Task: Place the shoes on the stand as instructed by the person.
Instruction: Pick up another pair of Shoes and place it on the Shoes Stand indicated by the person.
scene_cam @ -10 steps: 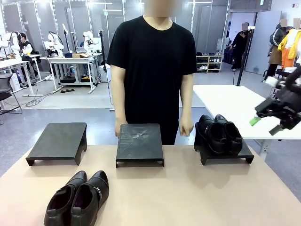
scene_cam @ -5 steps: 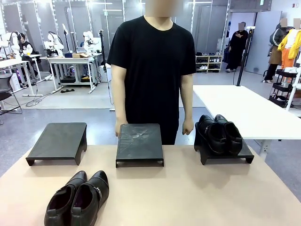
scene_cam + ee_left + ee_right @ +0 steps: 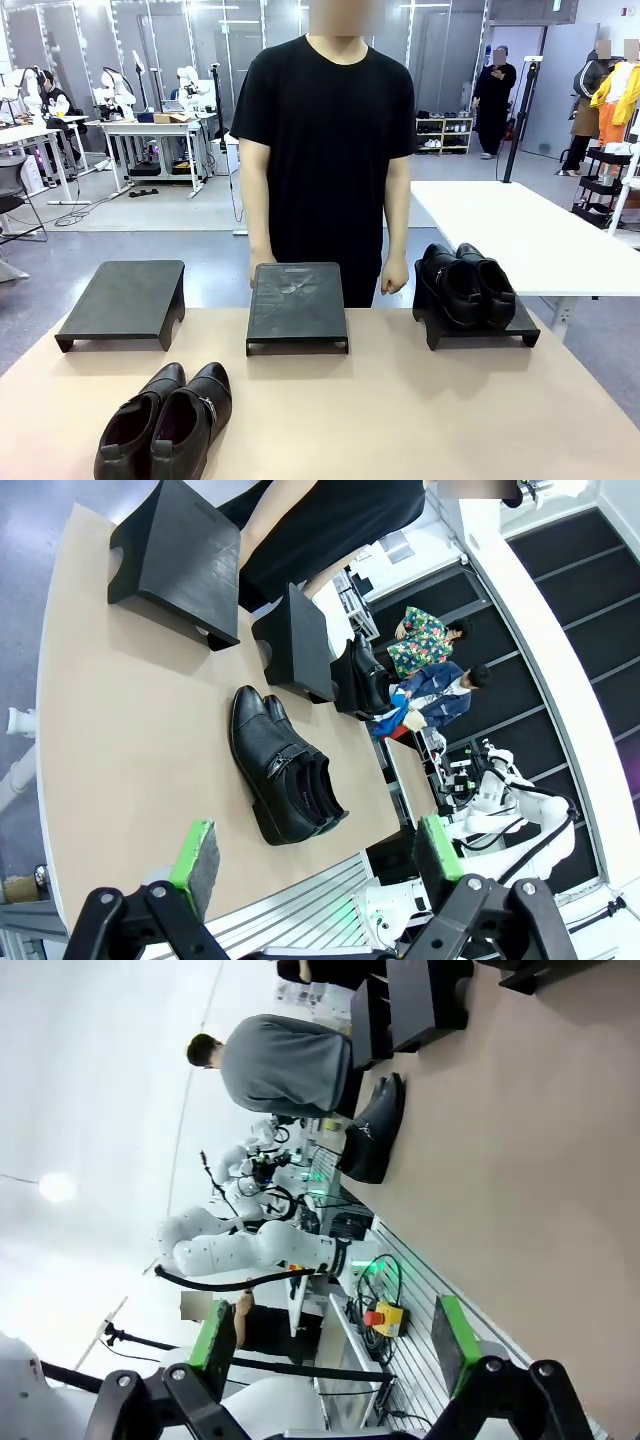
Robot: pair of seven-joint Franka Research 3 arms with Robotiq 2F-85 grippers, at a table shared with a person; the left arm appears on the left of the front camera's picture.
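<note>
Here, with the plain pair (image 3: 467,285) on the right stand (image 3: 522,330) and the buckled pair (image 3: 165,420) on the table (image 3: 430,420), left gripper (image 3: 316,848) and right gripper (image 3: 333,1336) hang spread and empty, seemingly awaiting the person's (image 3: 325,150) cue.

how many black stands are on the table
3: an empty left stand, an empty middle stand in front of the person, and a right stand holding the plain pair.
</note>
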